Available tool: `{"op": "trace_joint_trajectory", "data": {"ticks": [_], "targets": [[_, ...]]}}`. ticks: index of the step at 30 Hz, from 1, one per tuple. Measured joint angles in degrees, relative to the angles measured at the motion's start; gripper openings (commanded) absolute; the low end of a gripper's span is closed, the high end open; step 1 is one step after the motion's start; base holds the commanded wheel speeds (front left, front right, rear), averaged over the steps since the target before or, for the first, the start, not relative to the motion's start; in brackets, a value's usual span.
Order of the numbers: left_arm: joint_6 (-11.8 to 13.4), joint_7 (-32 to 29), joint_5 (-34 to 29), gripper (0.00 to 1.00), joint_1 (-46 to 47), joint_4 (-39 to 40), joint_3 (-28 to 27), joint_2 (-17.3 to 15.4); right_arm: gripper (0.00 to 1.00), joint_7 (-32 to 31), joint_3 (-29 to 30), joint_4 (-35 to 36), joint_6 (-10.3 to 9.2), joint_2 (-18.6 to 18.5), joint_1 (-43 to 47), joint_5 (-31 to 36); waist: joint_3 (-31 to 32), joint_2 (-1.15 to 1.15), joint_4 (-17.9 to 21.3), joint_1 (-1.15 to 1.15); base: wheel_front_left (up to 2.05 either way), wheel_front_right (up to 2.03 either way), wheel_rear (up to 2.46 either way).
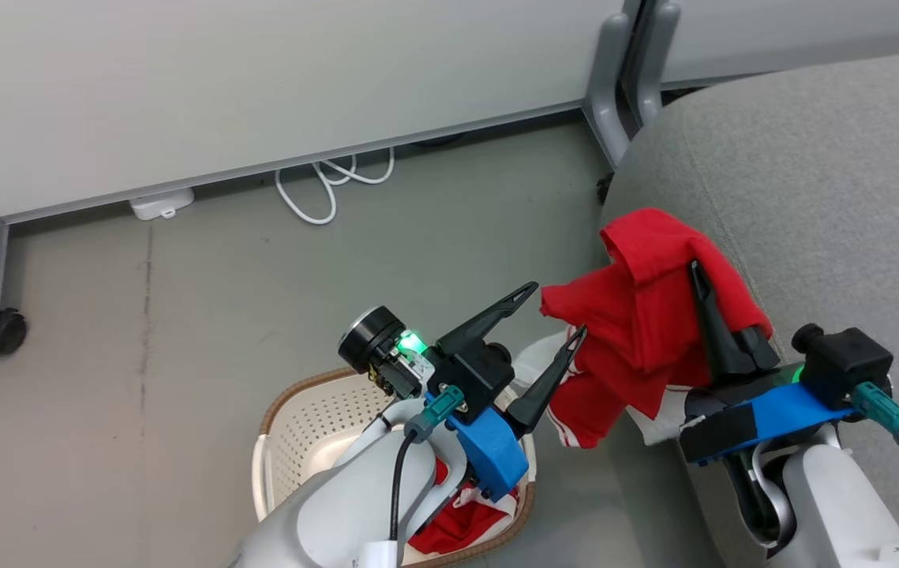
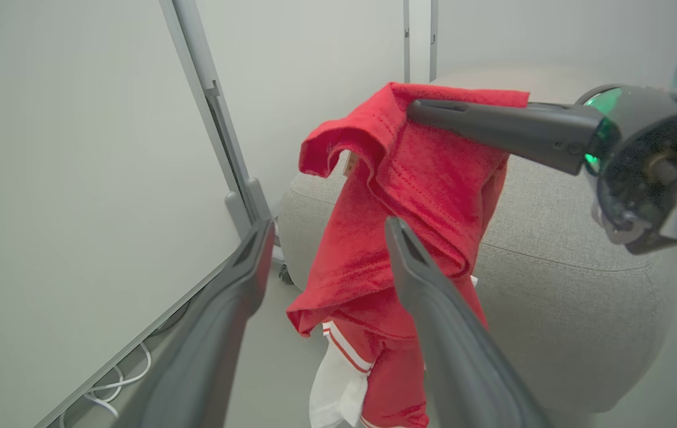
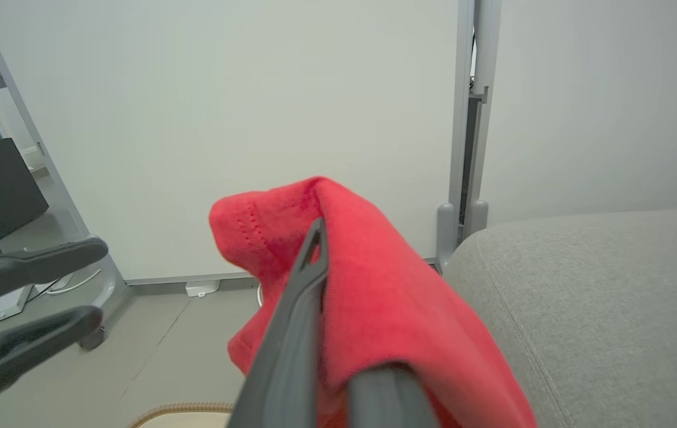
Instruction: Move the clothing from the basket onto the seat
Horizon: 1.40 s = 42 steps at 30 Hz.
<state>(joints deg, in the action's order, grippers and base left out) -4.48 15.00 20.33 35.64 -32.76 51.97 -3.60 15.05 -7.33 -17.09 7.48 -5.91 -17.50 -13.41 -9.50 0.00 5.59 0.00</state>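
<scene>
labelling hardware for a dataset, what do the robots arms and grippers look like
The left gripper and right gripper each have two long tapered dark grey fingers, black bodies, blue mounts, green lights and teal connectors with black cables. The forearms are pale grey-white.

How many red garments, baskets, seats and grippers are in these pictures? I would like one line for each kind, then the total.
Red garments: 2 (held garment in the shut right gripper; basket garment)
Baskets: 1 (basket)
Seats: 1 (seat)
Grippers: 2 (the other is the open left gripper)
Total: 6
</scene>
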Motion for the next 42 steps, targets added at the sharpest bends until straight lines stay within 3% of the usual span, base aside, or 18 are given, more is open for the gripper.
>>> {"op": "trace_joint_trajectory", "data": {"ticks": [16,29,35,42], "targets": [[-1.4,0.0,-2.2,1.0,0.0,0.2,2.1,0.5,0.0,0.0,6.4,4.2,0.0,-1.2,1.8,0.7,-4.5,0.0,9.4,0.0,0.0,0.0,0.0],[-1.6,0.0,-3.5,1.0,0.1,0.5,0.7,0.6,0.0,0.0,7.6,5.6,0.0,-1.5,1.9,0.6,-6.7,0.0,11.3,0.0,0.0,0.0,0.0],[-1.5,0.0,-5.4,1.0,3.3,1.0,0.3,0.5,0.0,0.0,8.5,8.2,0.0,-1.8,-4.6,0.6,-10.4,0.0,10.9,0.0,0.0,0.0,0.0],[-1.7,0.0,-8.0,1.0,10.3,0.9,0.5,-0.2,0.0,0.0,14.4,13.9,0.01,-5.9,-20.8,0.7,-18.8,0.0,10.1,0.0,0.0,0.0,0.0]]}}
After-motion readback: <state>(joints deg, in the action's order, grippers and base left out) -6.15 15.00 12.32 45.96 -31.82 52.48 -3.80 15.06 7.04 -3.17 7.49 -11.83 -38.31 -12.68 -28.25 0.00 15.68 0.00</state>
